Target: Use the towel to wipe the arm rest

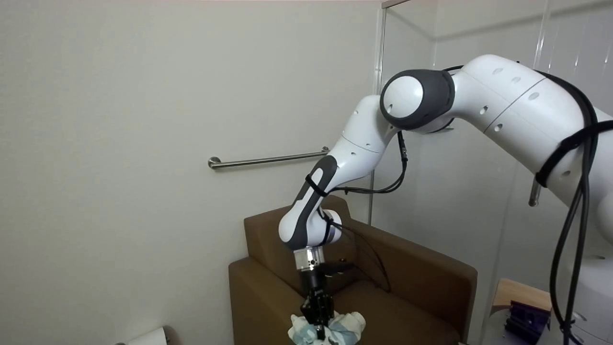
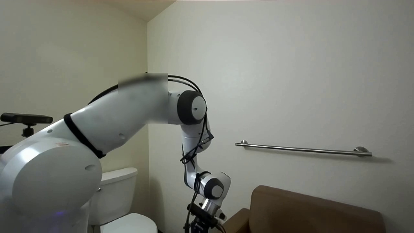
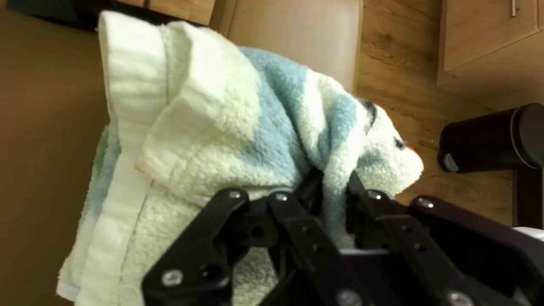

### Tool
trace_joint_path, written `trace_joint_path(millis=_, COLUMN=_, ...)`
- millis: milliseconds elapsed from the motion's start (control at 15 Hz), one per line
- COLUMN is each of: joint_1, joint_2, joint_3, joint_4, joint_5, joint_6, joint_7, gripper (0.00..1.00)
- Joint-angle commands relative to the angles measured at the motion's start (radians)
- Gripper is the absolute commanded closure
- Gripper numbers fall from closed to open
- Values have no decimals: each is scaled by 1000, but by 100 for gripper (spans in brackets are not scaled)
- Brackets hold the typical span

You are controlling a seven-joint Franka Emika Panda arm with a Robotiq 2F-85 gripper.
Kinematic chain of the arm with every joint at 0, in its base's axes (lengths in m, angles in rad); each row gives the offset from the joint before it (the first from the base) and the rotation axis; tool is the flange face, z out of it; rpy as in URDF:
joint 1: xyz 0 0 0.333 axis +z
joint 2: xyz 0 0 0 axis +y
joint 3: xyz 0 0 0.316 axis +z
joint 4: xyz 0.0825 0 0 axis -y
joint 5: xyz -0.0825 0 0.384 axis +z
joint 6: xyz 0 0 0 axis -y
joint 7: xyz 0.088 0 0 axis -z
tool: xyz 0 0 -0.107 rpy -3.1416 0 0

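The gripper (image 3: 333, 191) has its fingers (image 3: 311, 193) drawn close together on a fold of the towel (image 3: 221, 131), the rest of which bunches out around them. Next comes the arm rest (image 1: 261, 282): in an exterior view the towel hides the place where its front part seems to meet the seat (image 1: 397, 311), and whether they touch cannot be told. With the towel gripped, the step in hand looks like the wiping itself, either about to start or under way. The next move calls for light downward pressure and a sweep along the arm rest toward the backrest (image 2: 307, 213), the grip firm, with cloth rather than fingers rubbing the surface. Farther off, a dark bin (image 3: 480, 140) is on the floor (image 3: 395, 63), and a bar (image 1: 268, 159) is fixed to the wall (image 1: 119, 96).
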Motion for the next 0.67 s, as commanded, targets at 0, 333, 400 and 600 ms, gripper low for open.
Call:
trace_joint_path(millis=0, joint_1=45, joint_2=117, joint_3=-22, joint_4=198, joint_5=-89, joint_6=-23, joint_7=37, gripper=93)
trace_joint_path(millis=333, joint_1=81, joint_2=257, joint_3=-33, joint_4=464, joint_5=-154, joint_6=-155, joint_7=41, gripper=93)
trace_joint_path(millis=400, joint_1=87, joint_2=277, joint_3=-36, joint_4=515, joint_5=-165, joint_6=-184, joint_7=41, gripper=93)
trace_joint_path(millis=600, joint_1=100, joint_2=332, joint_3=-43, joint_4=658, joint_5=-188, joint_6=-227, joint_7=43, gripper=93)
